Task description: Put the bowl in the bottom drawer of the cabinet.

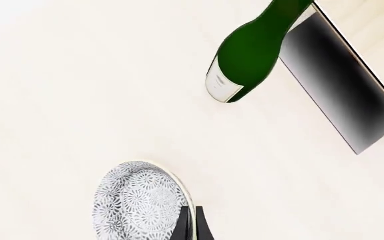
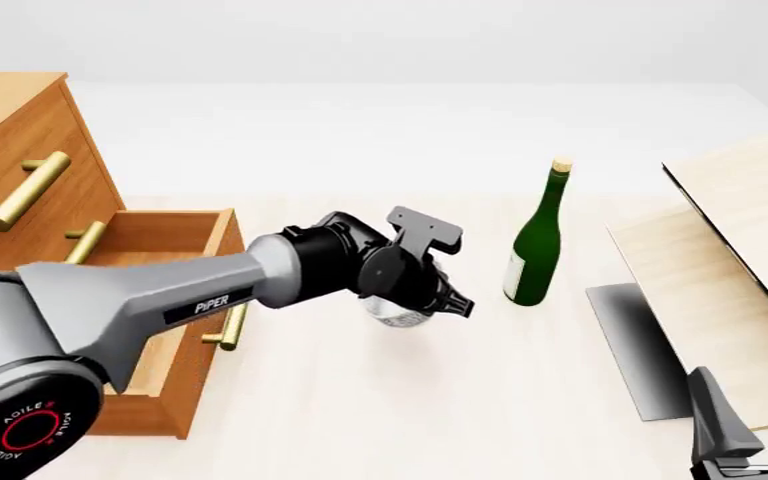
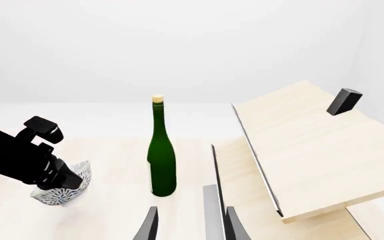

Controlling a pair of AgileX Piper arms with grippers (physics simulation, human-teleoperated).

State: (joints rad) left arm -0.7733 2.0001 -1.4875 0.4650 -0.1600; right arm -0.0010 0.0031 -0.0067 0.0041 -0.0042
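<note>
1. Dark grey fingers of the right gripper point(image 2: 751, 425) show at the near right edge of the front view, standing apart with nothing between them. This arm waits off to the side, probably so that it does not disturb the work of the other arm.

2. Further on, the left gripper point(image 2: 424, 295) reaches across the middle of the table point(image 2: 491, 400). It is closed on the bowl point(image 2: 400, 318): in the left wrist view a black finger point(image 1: 193, 225) presses at the rim of the bowl point(image 1: 138, 202). A pinch on the thin rim is, I judge, the only practical hold for so round a thing.

3. In the right wrist view the bowl point(image 3: 62, 190) is tilted in this grip. Whether it touches the table or hangs just above it, I cannot tell.

4. To the left, the bottom drawer point(image 2: 157, 300) of the cabinet point(image 2: 17, 150) is pulled out, so its open box is ready to receive the bowl. The bowl is well to the right of it and not over it.

5. Beyond the bowl stands the green wine bottle point(image 2: 538, 250), upright and just beside the gripper. I think it could be knocked if the arm swings wide.

6. Pale wooden boards point(image 2: 738, 250) lean at the far right.
</note>
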